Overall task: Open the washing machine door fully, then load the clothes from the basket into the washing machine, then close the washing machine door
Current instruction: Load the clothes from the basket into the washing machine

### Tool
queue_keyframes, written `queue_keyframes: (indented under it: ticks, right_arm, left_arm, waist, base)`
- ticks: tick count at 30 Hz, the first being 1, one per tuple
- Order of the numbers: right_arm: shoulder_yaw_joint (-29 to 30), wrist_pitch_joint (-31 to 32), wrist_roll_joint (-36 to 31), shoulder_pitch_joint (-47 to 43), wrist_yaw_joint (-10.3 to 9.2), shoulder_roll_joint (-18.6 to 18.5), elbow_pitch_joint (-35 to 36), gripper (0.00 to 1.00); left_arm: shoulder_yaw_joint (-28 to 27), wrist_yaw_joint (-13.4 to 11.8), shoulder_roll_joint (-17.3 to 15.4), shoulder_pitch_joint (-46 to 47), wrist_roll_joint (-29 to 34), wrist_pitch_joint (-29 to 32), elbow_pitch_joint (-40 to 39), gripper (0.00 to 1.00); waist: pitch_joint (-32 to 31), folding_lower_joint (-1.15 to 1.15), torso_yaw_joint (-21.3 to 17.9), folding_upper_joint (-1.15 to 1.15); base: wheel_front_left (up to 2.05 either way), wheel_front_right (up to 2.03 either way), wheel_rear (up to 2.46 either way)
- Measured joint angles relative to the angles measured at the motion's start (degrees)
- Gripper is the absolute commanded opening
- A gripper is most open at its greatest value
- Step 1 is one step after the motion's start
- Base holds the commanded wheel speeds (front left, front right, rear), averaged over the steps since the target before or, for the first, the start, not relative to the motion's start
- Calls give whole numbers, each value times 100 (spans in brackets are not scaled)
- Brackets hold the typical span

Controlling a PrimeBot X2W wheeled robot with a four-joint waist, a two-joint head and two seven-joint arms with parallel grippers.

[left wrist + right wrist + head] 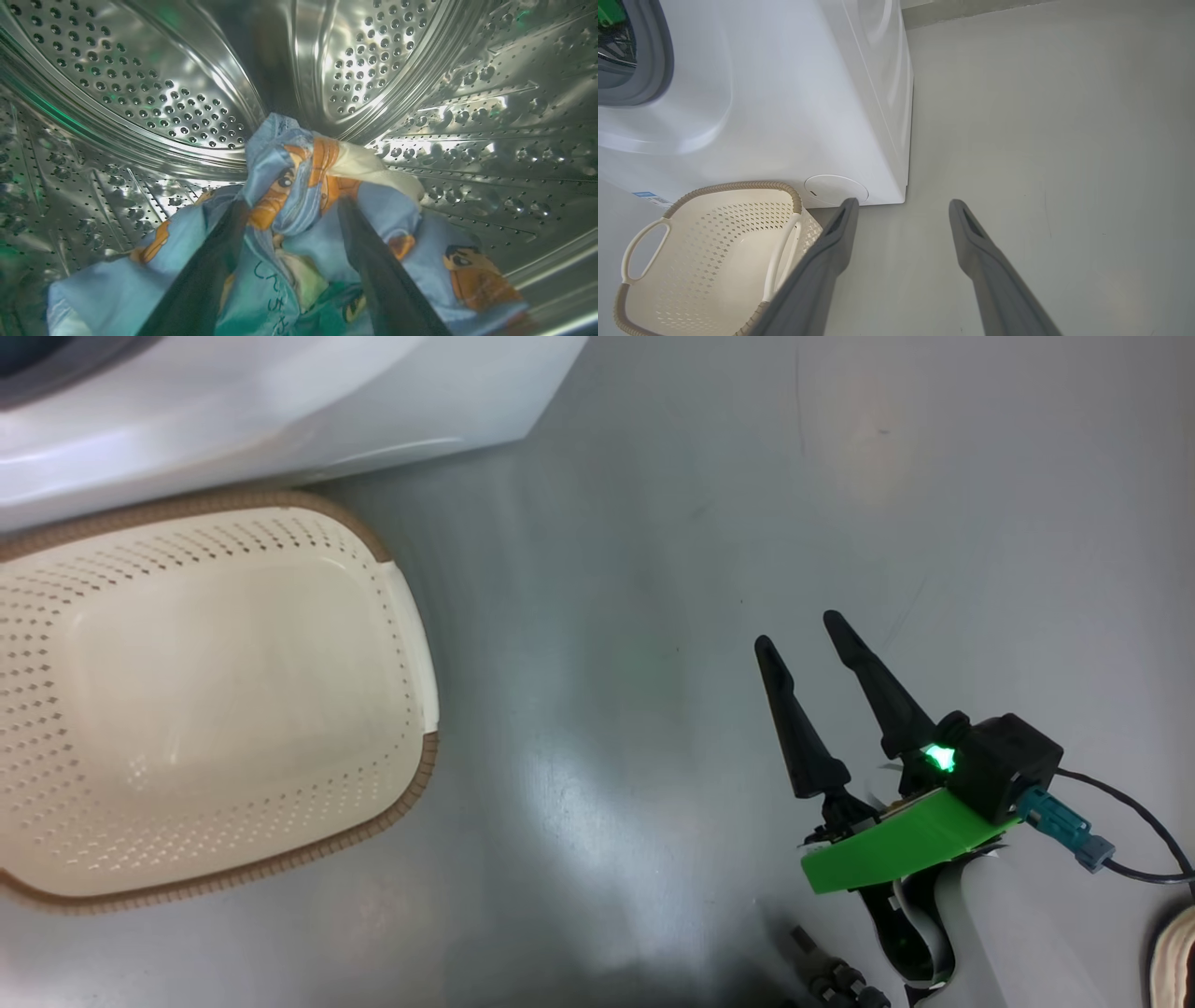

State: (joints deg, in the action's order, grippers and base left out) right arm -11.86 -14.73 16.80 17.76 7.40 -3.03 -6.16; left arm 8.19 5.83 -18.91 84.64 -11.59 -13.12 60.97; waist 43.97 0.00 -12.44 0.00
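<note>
From the head, the basket (411,793) lay on the grey floor (653,569) just beside the white washing machine (280,401), with nothing inside it. The right hand (798,630) hung over bare floor well apart from the basket, its fingers spread and holding nothing.

From the left wrist, the left hand (292,205) was inside the steel drum (140,93). Its fingers were spread, and the clothes (467,275), blue cloth with orange figures and a cream piece, were heaped between and around them on the drum's bottom, seemingly not pinched.

From the right wrist, the machine's grey gasket (663,60) stood uncovered above the bare basket.

Loading looked finished. What was left, by my reading, was to draw the left hand out and close the door.
</note>
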Motion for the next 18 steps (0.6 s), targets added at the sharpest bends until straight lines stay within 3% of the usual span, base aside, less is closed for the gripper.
queue_keyframes:
  ticks: [8,18]
  right_arm:
    - [115,0,-14,0,0,0,-31,100]
    - [265,0,-77,-4,0,-1,-137,100]
  left_arm:
    - [24,-60,160,-89,-44,-110,124,100]
    - [-55,-154,427,-896,-240,-152,-156,100]
  waist:
    - [-265,0,77,0]
    - [-758,0,285,0]
  base:
    - [0,0,0]
    - [0,0,0]
